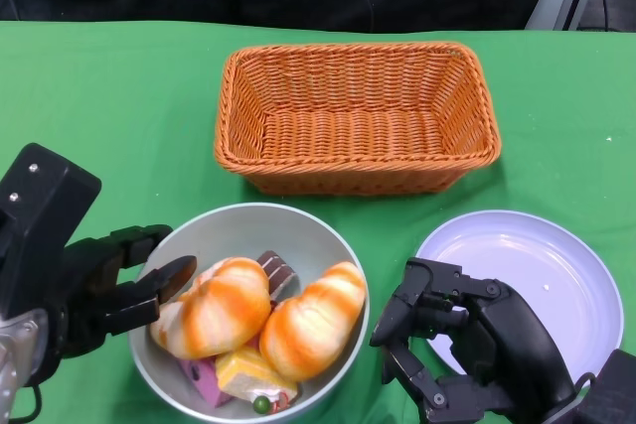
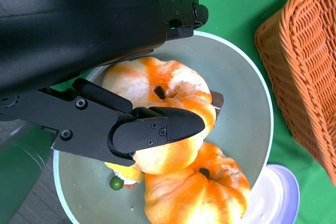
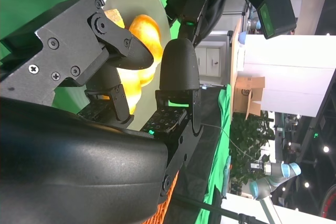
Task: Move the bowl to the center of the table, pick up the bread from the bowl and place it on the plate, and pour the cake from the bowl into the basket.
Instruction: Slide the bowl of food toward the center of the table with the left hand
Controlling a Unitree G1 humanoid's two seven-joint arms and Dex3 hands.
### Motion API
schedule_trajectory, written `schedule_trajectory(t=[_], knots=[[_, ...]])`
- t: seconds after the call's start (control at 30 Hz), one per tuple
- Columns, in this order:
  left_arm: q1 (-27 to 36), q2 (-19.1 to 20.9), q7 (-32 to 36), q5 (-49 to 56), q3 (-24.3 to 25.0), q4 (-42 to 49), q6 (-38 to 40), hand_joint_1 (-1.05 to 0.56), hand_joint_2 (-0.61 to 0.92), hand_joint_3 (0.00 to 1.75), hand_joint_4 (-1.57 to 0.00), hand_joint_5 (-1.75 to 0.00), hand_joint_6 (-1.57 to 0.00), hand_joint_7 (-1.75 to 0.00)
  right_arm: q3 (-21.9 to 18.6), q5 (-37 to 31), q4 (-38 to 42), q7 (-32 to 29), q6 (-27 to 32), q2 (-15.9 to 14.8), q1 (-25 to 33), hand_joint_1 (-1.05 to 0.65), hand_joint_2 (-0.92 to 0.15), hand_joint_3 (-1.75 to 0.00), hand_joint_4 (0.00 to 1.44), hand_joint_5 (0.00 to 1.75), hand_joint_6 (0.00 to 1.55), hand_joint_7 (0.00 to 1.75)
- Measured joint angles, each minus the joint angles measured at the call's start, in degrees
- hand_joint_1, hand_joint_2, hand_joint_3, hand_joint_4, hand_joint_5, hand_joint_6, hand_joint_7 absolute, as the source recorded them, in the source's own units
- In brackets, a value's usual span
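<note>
**Kid:** What is on the table in front of you?

**Robot:** A round grey bowl [image 1: 320, 245] sits near me, a bit to the left. In it are two puffy orange-and-white bread rolls [image 1: 217, 307], a small brown piece of cake [image 1: 278, 273] and some yellow and pink cake bits [image 1: 238, 372]. A flat round pale plate [image 1: 556, 255] is near me on the right. A brown woven basket [image 1: 356, 116] is farther away, in the middle, and has nothing in it.

**Kid:** What are your hands doing?

**Robot:** My left hand [image 1: 94, 290] is at the left rim of the bowl. Its fingers are apart and reach over the edge by the left roll. It holds nothing. My right hand [image 1: 452, 340] is between the bowl and the plate. Its fingers are bent and nearly shut, and it holds nothing too.

**Kid:** Is the job almost done?

**Robot:** No, I think it is just starting. The bowl is already close to the middle, so maybe it only needs a little push. Both rolls are in the bowl and the plate is bare. The cake is in the bowl as well.

**Kid:** So what is left?

**Robot:** Put the bread on the plate, then tip the cake into the basket.
</note>
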Motion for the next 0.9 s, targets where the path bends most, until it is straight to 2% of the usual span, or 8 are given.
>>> schedule_trajectory(t=[0.5, 0.9], knots=[[2.6, -3.88, 0.76, -2.36, -0.28, -1.77, -0.9, -0.57, 0.92, 0.54, 0.0, 0.0, 0.0, 0.0, 0.25, -0.05, -0.01, -0.55, -0.06, 0.01, 0.0, -0.09, -0.42, -1.23, 0.78, 1.55, 0.79, 1.26], [3.22, -4.53, 1.2, -2.38, -0.25, -1.91, -2.12, -0.57, 0.92, 0.53, 0.0, 0.0, 0.0, 0.0, 0.27, -0.76, -0.32, -1.47, -0.24, 0.26, -0.01, -0.11, -0.42, -1.22, 0.78, 1.55, 0.8, 1.26]])
